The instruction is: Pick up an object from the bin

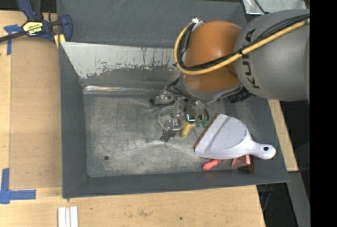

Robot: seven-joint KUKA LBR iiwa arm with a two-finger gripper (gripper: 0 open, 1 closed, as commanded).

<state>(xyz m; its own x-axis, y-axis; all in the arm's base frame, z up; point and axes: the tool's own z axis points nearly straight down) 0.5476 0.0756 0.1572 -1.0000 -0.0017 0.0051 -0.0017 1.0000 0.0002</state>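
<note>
The grey bin (105, 136) has on its left side only worn, scratched floor. In the middle I am low over this floor with my gripper (169, 128), so I judge the step in hand is the descent to a grasp, and nothing is lifted yet. Whether my jaws stand wide or narrow I cannot tell, because my own metal parts hide them; I also cannot tell if something is between them. Just beside me on the right lies a small yellow piece (185, 130), the nearest thing to take; then a small green piece (202, 122); then a white plastic scoop (226, 139) with its handle toward the right wall. Below the scoop, near the front wall, lie a red piece (210, 165) and a pinkish-brown block (242, 161). The next move, I think, calls for centring on the yellow piece before closing, keeping clear of the scoop.
</note>
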